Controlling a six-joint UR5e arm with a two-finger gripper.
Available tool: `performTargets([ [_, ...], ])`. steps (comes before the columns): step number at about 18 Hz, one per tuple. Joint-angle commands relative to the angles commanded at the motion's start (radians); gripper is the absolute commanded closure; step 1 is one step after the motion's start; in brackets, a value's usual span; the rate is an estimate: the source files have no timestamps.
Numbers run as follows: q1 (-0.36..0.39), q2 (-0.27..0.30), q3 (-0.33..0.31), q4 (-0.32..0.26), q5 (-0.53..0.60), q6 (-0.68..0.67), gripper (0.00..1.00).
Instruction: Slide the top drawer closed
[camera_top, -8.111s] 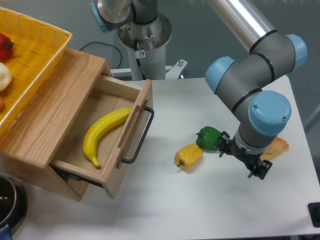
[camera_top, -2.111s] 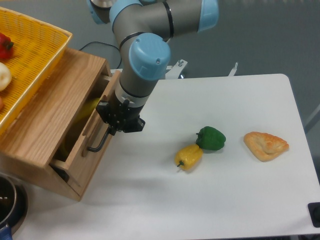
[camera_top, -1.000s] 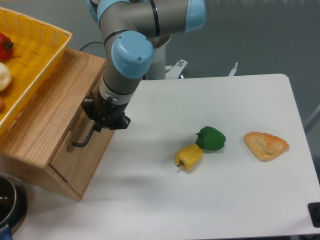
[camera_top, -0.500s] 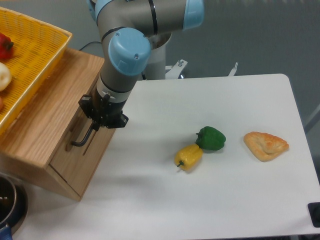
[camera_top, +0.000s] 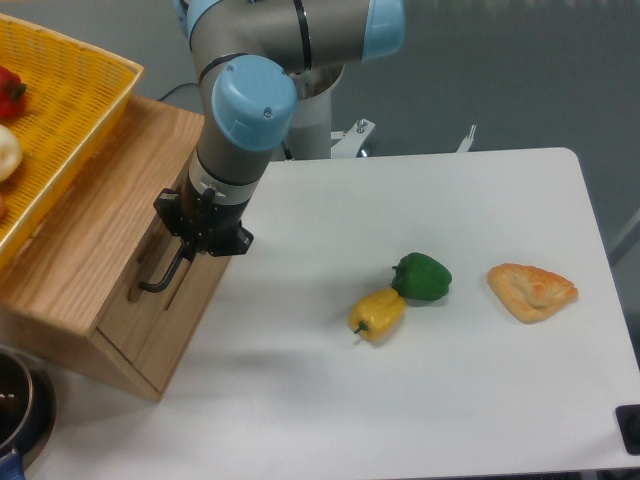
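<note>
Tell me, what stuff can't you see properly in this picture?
- Gripper fingertips: the robot's own wrist covers them, so open or shut is unclear.
- Inside the top drawer: hidden behind its flat wooden front.
- Yellow basket: cut off by the left edge.
- Dark pot: cut off at the bottom-left corner.
</note>
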Motion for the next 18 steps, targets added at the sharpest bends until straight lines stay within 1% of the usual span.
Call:
performTargets([
  [1, 0.003, 0.000, 0.000, 0.003, 0.000, 0.000, 1.00],
  [4, 0.018, -0.002, 0.005, 0.008, 0.005, 0.003, 0.95],
  [7, 0.072, -0.005, 0.014, 0.020, 0.009, 0.018, 0.89],
  [9, 0.119, -0.005, 0.014, 0.060, 0.014, 0.018, 0.87],
  [12, 0.181, -0.006, 0.014, 0.123, 0.015, 0.024, 0.79],
  [14, 0.221, -0.015, 0.014, 0.144, 0.015, 0.084, 0.75],
  [16, 0.264, -0.038, 0.014, 0.149, 0.026, 0.165, 0.67],
  [17, 0.279, -0.050, 0.014, 0.153, 0.067, 0.211, 0.62],
  [18, 0.288, -0.063, 0.014, 0.164, 0.125, 0.253, 0.60],
])
